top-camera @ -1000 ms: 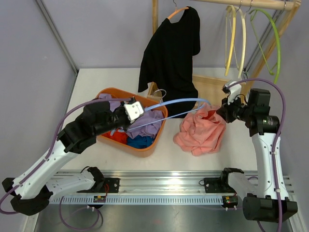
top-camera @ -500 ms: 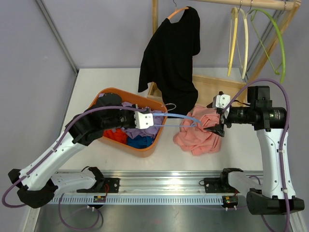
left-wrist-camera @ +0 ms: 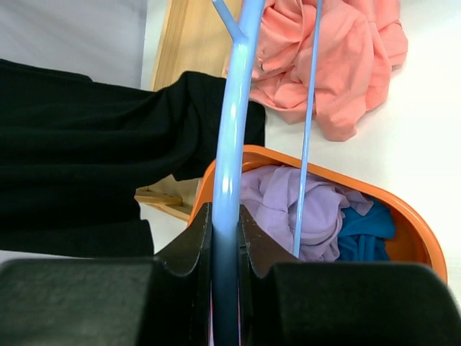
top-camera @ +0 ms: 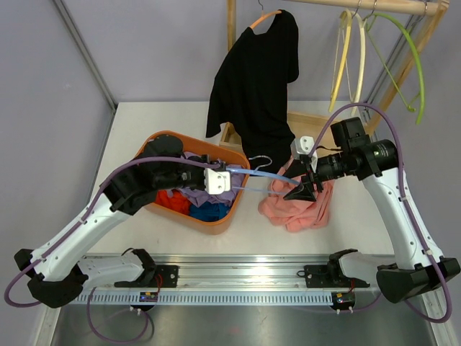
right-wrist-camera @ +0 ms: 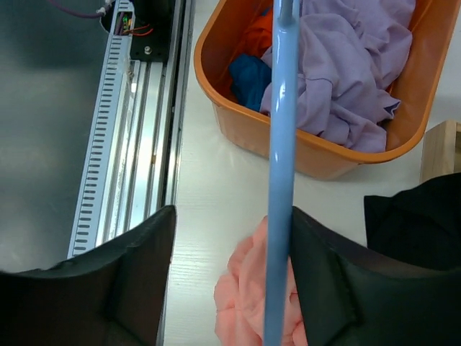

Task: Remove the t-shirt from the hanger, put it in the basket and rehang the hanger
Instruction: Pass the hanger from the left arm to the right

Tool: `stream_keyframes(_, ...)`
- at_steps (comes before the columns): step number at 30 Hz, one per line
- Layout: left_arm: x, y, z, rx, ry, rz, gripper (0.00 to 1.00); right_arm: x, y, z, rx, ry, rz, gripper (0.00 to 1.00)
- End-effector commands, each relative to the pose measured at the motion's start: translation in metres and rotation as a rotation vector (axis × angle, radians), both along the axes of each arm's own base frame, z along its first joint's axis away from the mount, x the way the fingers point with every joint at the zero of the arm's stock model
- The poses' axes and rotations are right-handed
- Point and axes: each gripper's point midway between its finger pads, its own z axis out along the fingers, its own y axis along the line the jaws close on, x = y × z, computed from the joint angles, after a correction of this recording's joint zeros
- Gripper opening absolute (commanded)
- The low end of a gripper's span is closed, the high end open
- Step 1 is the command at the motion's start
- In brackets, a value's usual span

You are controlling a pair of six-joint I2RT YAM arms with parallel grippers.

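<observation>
Two arms reach over the surface (top-camera: pixel 144 122), one on each side of the orange basket (top-camera: pixel 216 225). We see the left gripper (left-wrist-camera: pixel 225 216) above the basket's right rim, clenched on the thick bar of a blue hanger (left-wrist-camera: pixel 233 108) that runs out to the right of the basket. Lilac, blue and red clothes (top-camera: pixel 193 194) fill the basket.

Right of the basket, the right gripper (right-wrist-camera: pixel 232 216) is released. Its fingers are spread to either side of the hanger's bar, and the bar lies closer to one of them. Below it, just right of the basket, the pink t-shirt (top-camera: pixel 299 209) lies crumpled on the surface. We cannot tell whether any of it still catches the hanger's far end.

Behind the basket, a black shirt (top-camera: pixel 256 79) hangs from the rack (top-camera: pixel 374 6) on an orange hanger (top-camera: pixel 263 18).
</observation>
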Motion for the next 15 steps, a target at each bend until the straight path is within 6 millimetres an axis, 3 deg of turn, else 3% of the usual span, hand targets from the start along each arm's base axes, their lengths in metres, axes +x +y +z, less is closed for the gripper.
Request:
stream_keyframes(1, -0.001, -0.014, 0.057, -0.158, -0.132, -0.056, 0.0, -0.022, 0.001, -0.004, -0.004, 0.156, -0.02, 0.63)
stream_keyframes(3, 0.001, -0.018, 0.059, -0.172, -0.145, -0.061, 0.0, -0.02, 0.001, -0.006, -0.012, 0.174, -0.042, 0.47)
stream_keyframes(4, 0.002, -0.019, 0.06, -0.178, -0.146, -0.061, 0.0, -0.017, 0.001, -0.005, -0.01, 0.164, -0.049, 0.3)
stream_keyframes(8, 0.005, -0.026, 0.063, -0.203, -0.162, -0.073, 0.0, -0.019, 0.0, 0.001, -0.009, 0.16, -0.07, 0.02)
stream_keyframes(13, 0.005, -0.031, 0.066, -0.254, -0.146, -0.073, 0.01, -0.016, -0.001, 0.012, 0.02, 0.153, -0.159, 0.0)
stream_keyframes(14, 0.006, -0.031, 0.072, -0.278, -0.156, -0.063, 0.07, -0.019, -0.003, 0.018, 0.032, 0.161, -0.205, 0.0)
stream_keyframes(15, 0.007, -0.029, 0.076, -0.297, -0.159, -0.045, 0.27, -0.017, -0.006, 0.021, 0.033, 0.144, -0.238, 0.0)
